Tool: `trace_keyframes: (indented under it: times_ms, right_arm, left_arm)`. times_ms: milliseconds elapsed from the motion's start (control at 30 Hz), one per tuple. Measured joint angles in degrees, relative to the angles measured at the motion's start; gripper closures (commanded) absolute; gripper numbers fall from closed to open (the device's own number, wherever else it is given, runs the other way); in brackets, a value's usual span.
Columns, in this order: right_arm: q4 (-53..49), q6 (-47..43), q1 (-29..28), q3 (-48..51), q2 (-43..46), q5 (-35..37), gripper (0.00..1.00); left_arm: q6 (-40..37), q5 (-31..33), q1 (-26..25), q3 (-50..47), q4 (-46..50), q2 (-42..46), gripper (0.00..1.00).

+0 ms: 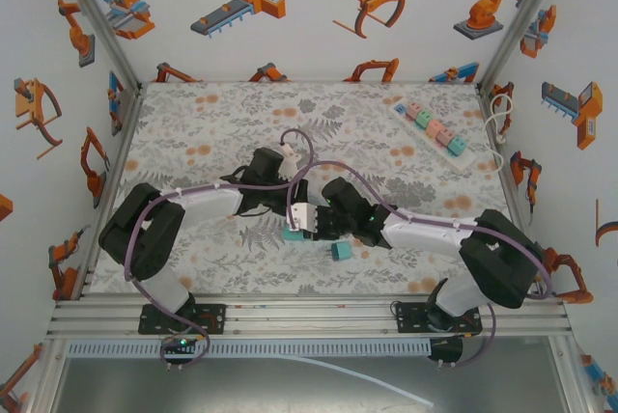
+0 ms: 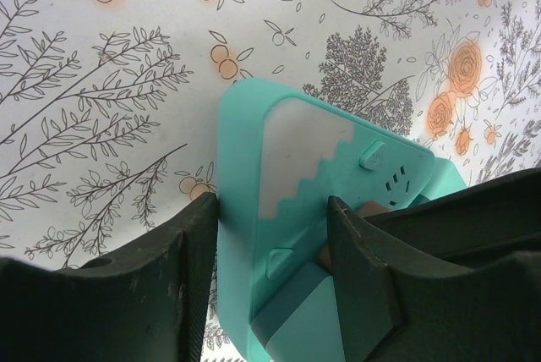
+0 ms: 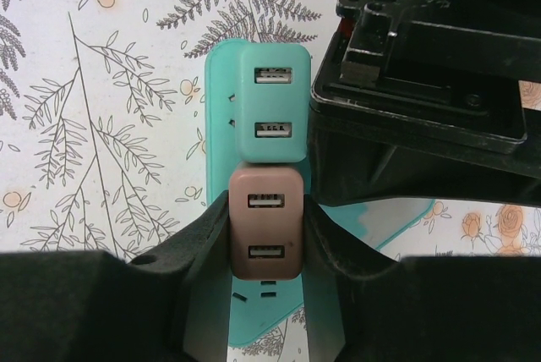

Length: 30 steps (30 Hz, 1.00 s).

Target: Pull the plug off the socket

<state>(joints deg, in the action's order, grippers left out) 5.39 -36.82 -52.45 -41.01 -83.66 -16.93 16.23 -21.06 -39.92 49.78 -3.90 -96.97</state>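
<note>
The teal socket (image 2: 287,167) lies on the flowered table, and my left gripper (image 2: 272,269) has one finger at its edge and the other over its top face. Two USB plugs sit in the socket side by side: a teal one (image 3: 272,104) farther off and a brown plug (image 3: 266,227) nearer. My right gripper (image 3: 266,248) is shut on the brown plug, its fingers (image 3: 203,252) pressing both flanks; the plug stands seated on the socket (image 3: 218,108). From above, both grippers meet over the socket (image 1: 290,234) at mid-table, the left gripper (image 1: 294,215) beside the right gripper (image 1: 319,227).
A loose teal plug (image 1: 340,251) lies on the table just in front of the right gripper. A white power strip (image 1: 430,128) with several coloured plugs rests at the back right, its white cable (image 1: 497,128) by the right wall. Panel walls enclose the table.
</note>
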Motion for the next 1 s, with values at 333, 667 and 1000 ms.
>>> trace_keyframes:
  times_ms: [333, 667, 1000]
  right_arm:
    - [0.00, 2.62, -0.02, 0.17, 7.48, -1.73, 1.00]
    - [1.51, 18.84, -0.74, 2.05, 19.10, 4.02, 1.00]
    - [-8.74, 59.84, -0.74, 0.48, 36.65, 20.61, 1.00]
  left_arm:
    - [0.04, 1.46, 0.04, 0.00, -1.49, 0.00, 0.50]
    - [0.07, 3.39, 0.35, 0.07, -0.20, 1.51, 0.46]
    - [-0.85, 7.72, 1.79, 3.67, 10.03, 8.09, 0.42]
